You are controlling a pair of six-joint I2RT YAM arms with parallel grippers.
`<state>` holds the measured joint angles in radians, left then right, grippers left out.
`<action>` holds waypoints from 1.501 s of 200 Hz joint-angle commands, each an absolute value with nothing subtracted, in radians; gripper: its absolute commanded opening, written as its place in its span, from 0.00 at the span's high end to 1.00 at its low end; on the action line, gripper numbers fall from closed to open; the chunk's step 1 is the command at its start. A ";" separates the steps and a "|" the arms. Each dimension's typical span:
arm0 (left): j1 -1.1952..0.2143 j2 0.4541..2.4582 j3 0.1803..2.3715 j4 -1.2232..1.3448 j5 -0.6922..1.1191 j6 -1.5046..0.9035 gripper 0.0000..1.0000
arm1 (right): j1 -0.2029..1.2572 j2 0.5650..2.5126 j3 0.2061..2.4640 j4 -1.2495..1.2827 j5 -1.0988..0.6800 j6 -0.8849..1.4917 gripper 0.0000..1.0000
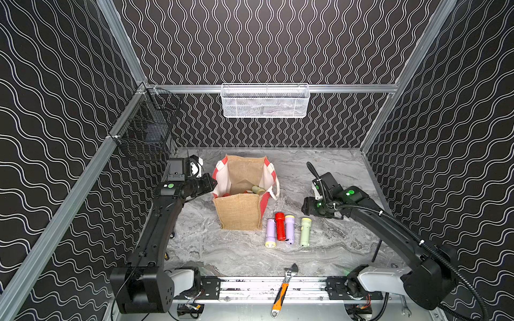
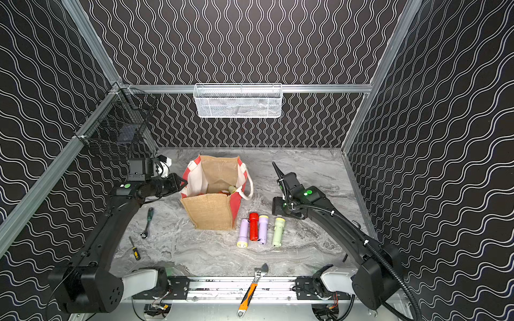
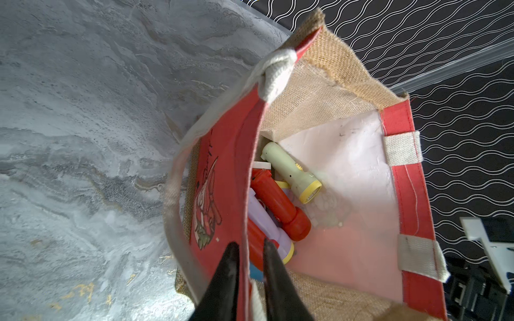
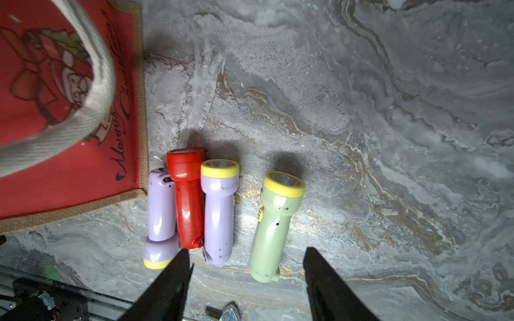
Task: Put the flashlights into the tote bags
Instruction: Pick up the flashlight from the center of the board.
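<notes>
The tan jute tote bag (image 1: pixel 240 214) with red faces stands open mid-table. Inside lie several flashlights: a pale green one (image 3: pixel 292 172), a red one (image 3: pixel 281 208) and a lilac one (image 3: pixel 267 228). My left gripper (image 3: pixel 250 244) straddles the bag's left wall (image 3: pixel 251 166), jaws slightly apart; the outer finger rests against the wall and a gap shows by the inner one. Right of the bag lie a lilac (image 4: pixel 161 205), a red (image 4: pixel 187 200), another lilac (image 4: pixel 219 211) and a pale green flashlight (image 4: pixel 274 225). My right gripper (image 4: pixel 246 251) hovers open above them, holding nothing.
An orange-handled wrench (image 1: pixel 283 289) lies across the front rail. A green-handled wrench (image 2: pixel 147 222) and a small screwdriver (image 2: pixel 135 248) lie left of the bag. A white mesh basket (image 1: pixel 264 101) hangs on the back wall and a black wire basket (image 1: pixel 144 130) on the left.
</notes>
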<state>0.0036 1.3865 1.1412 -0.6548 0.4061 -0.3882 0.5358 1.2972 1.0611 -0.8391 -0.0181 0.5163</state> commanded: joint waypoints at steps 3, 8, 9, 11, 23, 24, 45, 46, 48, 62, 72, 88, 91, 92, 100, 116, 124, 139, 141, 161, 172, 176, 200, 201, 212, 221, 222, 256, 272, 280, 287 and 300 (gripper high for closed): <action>0.003 1.392 1.140 -0.653 0.396 -0.370 0.81 | 0.537 1.283 1.005 -0.813 -0.068 0.572 0.36; 0.003 1.394 1.139 -0.653 0.394 -0.370 0.81 | 0.537 1.277 0.970 -0.806 -0.081 0.583 0.36; 0.002 1.394 1.138 -0.654 0.394 -0.370 0.81 | 0.536 1.276 0.965 -0.805 -0.084 0.586 0.36; 0.003 1.394 1.137 -0.654 0.394 -0.370 0.81 | 0.537 1.273 0.954 -0.801 -0.090 0.591 0.37; 0.003 1.396 1.132 -0.659 0.386 -0.368 0.81 | 0.538 1.252 0.892 -0.776 -0.138 0.632 0.37; 0.003 1.396 1.132 -0.659 0.385 -0.368 0.81 | 0.538 1.249 0.885 -0.773 -0.143 0.636 0.37; 0.003 1.390 1.120 -0.654 0.376 -0.364 0.81 | 0.548 1.204 0.785 -0.712 -0.193 0.704 0.38; 0.003 1.390 1.119 -0.655 0.376 -0.364 0.81 | 0.549 1.203 0.782 -0.710 -0.194 0.705 0.38; 0.003 1.390 1.118 -0.655 0.376 -0.364 0.81 | 0.549 1.200 0.777 -0.706 -0.195 0.707 0.38; 0.003 1.390 1.119 -0.655 0.378 -0.362 0.82 | 0.569 1.203 0.771 -0.706 -0.167 0.722 0.37; 0.003 1.393 1.122 -0.656 0.380 -0.360 0.83 | 0.588 1.223 0.785 -0.721 -0.142 0.717 0.37; 0.003 1.395 1.129 -0.661 0.381 -0.355 0.84 | 0.612 1.259 0.797 -0.728 -0.115 0.712 0.37; 0.002 1.395 1.130 -0.663 0.380 -0.354 0.84 | 0.615 1.266 0.798 -0.727 -0.112 0.710 0.37; 0.003 1.394 1.130 -0.662 0.379 -0.354 0.84 | 0.615 1.268 0.797 -0.726 -0.111 0.710 0.37; 0.003 1.393 1.131 -0.664 0.379 -0.351 0.84 | 0.620 1.285 0.796 -0.724 -0.105 0.712 0.37; 0.003 1.389 1.133 -0.663 0.382 -0.350 0.84 | 0.621 1.304 0.790 -0.718 -0.087 0.713 0.38; 0.003 1.387 1.132 -0.663 0.383 -0.350 0.84 | 0.621 1.311 0.789 -0.718 -0.075 0.714 0.38; 0.003 1.388 1.132 -0.665 0.387 -0.349 0.84 | 0.621 1.321 0.789 -0.727 -0.054 0.711 0.38; 0.003 1.388 1.132 -0.666 0.387 -0.348 0.84 | 0.621 1.323 0.790 -0.727 -0.053 0.712 0.38; 0.002 1.392 1.134 -0.665 0.388 -0.347 0.84 | 0.621 1.339 0.784 -0.719 -0.046 0.713 0.38; 0.002 1.394 1.134 -0.663 0.390 -0.349 0.84 | 0.621 1.349 0.777 -0.704 -0.056 0.715 0.38; 0.002 1.394 1.134 -0.663 0.390 -0.349 0.84 | 0.623 1.354 0.774 -0.697 -0.060 0.716 0.38; 0.003 1.391 1.134 -0.665 0.387 -0.348 0.84 | 0.623 1.383 0.762 -0.666 -0.073 0.720 0.39; 0.002 1.391 1.134 -0.665 0.387 -0.348 0.84 | 0.623 1.384 0.761 -0.665 -0.073 0.720 0.40; 0.003 1.391 1.134 -0.667 0.384 -0.346 0.84 | 0.623 1.395 0.762 -0.657 -0.069 0.717 0.40; 0.002 1.390 1.133 -0.667 0.385 -0.345 0.84 | 0.622 1.403 0.764 -0.655 -0.064 0.716 0.41; 0.002 1.390 1.132 -0.667 0.385 -0.345 0.84 | 0.623 1.405 0.765 -0.655 -0.063 0.716 0.41; 0.003 1.390 1.129 -0.666 0.381 -0.344 0.84 | 0.625 1.439 0.760 -0.633 -0.070 0.712 0.44; 0.003 1.389 1.126 -0.667 0.380 -0.343 0.84 | 0.630 1.455 0.755 -0.630 -0.072 0.714 0.45; 0.003 1.388 1.125 -0.667 0.380 -0.344 0.84 | 0.633 1.462 0.756 -0.633 -0.068 0.713 0.45; 0.002 1.388 1.126 -0.667 0.379 -0.343 0.84 | 0.635 1.465 0.755 -0.636 -0.064 0.716 0.46; 0.003 1.385 1.122 -0.665 0.376 -0.344 0.84 | 0.637 1.464 0.751 -0.641 -0.056 0.715 0.49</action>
<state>0.0025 1.3888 1.1259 -0.6743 0.3885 -0.3622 0.6319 1.4597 0.7563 -0.6369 -0.0719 0.6991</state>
